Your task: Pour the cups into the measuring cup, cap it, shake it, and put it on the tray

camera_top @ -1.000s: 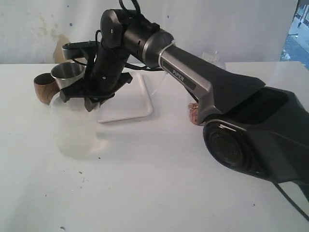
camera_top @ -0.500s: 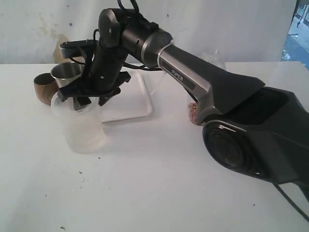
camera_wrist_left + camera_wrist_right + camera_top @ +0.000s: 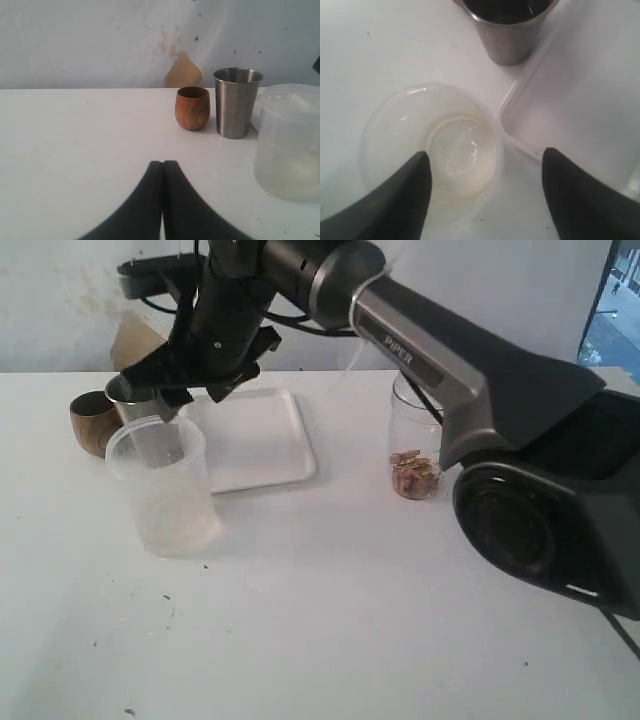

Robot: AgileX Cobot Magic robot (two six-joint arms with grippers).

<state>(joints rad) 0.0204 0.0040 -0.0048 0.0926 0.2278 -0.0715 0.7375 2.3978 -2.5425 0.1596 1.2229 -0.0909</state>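
Hovering over the frosted tumbler (image 3: 168, 510), my right pincer (image 3: 482, 162) is released; the upright steel tumbler (image 3: 509, 35) stands just beyond it, left pincer (image 3: 162, 167) clenched farther off

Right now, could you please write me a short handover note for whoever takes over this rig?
Left hand: shut, empty.
Right hand: open, above the frosted tumbler.
In the exterior view, steel cup and wooden cup stand upright left of the tray; measuring cup stands right of it, brown bits at its bottom.
Done: cannot tell what was poured.
Left: cap, shake, set on tray.
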